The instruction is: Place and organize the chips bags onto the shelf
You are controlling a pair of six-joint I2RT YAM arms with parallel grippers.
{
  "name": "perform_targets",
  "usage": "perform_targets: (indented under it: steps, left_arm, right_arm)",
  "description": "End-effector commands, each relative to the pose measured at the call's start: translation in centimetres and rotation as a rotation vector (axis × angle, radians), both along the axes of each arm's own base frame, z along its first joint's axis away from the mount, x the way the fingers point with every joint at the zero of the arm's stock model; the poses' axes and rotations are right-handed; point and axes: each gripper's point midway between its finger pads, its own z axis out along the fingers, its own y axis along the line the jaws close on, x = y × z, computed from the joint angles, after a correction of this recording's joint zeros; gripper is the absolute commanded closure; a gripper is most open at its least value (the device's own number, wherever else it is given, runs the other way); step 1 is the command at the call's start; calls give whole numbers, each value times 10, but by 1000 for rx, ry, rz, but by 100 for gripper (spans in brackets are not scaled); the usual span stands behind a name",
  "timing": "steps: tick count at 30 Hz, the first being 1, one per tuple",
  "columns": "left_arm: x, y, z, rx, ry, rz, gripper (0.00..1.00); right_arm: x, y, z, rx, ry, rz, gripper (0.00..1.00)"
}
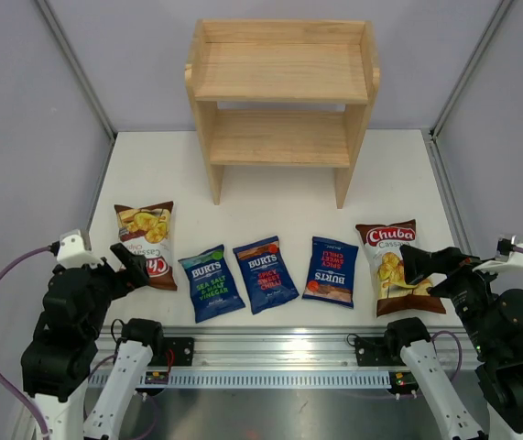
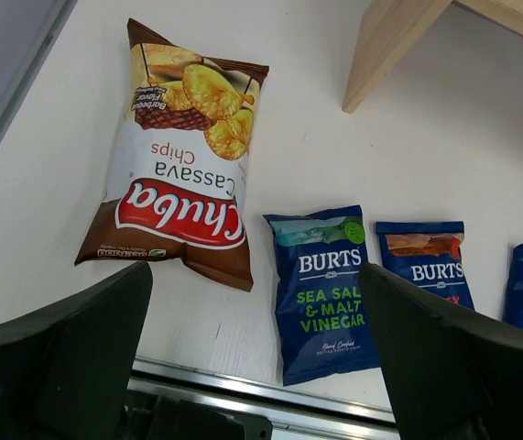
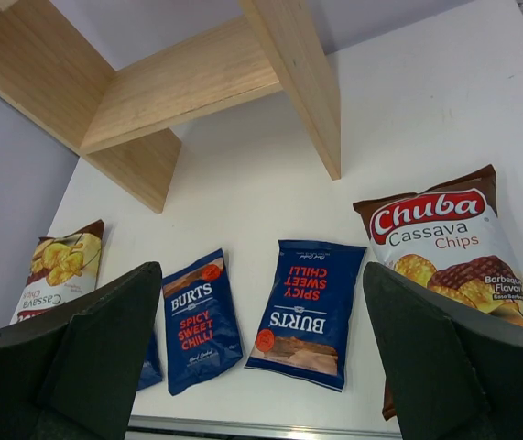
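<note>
The top view alone is showing the whole shelf (image 1: 282,92), standing at the far side of the worktop (image 1: 270,206), a little apart from the bags lying flat near the arms. Three BURTS bags (image 1: 265,273) are lying between the left Chuba bag (image 1: 145,236) and right Chuba bag (image 1: 385,240), long axes running near to far. The left Chuba logo is sitting inverted at its near end; the right one is reading upright. The left gripper (image 2: 254,275) and right gripper (image 3: 263,275) are hanging spread, holding nothing, each hiding part of a Chuba bag from above. The wrist views are cutting off most of the shelf.

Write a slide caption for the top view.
Five chips bags lined up in front of the wooden shelf, both tiers bare.
</note>
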Motion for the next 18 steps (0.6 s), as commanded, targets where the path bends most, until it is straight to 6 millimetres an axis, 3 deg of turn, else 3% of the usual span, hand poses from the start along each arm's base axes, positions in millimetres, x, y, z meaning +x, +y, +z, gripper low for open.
perform_targets:
  steps: [1,5,6,7,10,12,13,18]
  left_arm:
    - [11,-11,3,-32,-12,-46,1]
    - [21,-38,-7,-140,8,-136,1]
    - [30,-47,-16,-172,20,-161,1]
    - [33,-60,-21,-245,41,-194,1]
    - [55,-83,-59,-370,146,-219,1]
    - [68,-93,-72,-425,185,-226,1]
    - [71,-97,-93,-446,240,-219,1]
    - [89,-92,-135,-475,317,-111,1]
  right_arm:
    - [5,4,8,-9,-22,20,1]
    - [10,32,3,1,-1,172,1]
    - [14,43,5,18,-27,227,1]
    - [4,66,9,34,-48,375,1]
    - [-7,100,15,98,-87,591,1]
    - [-4,107,11,118,-66,632,1]
    - [-3,108,9,117,-56,639,1]
    - [7,104,-7,88,-7,606,0]
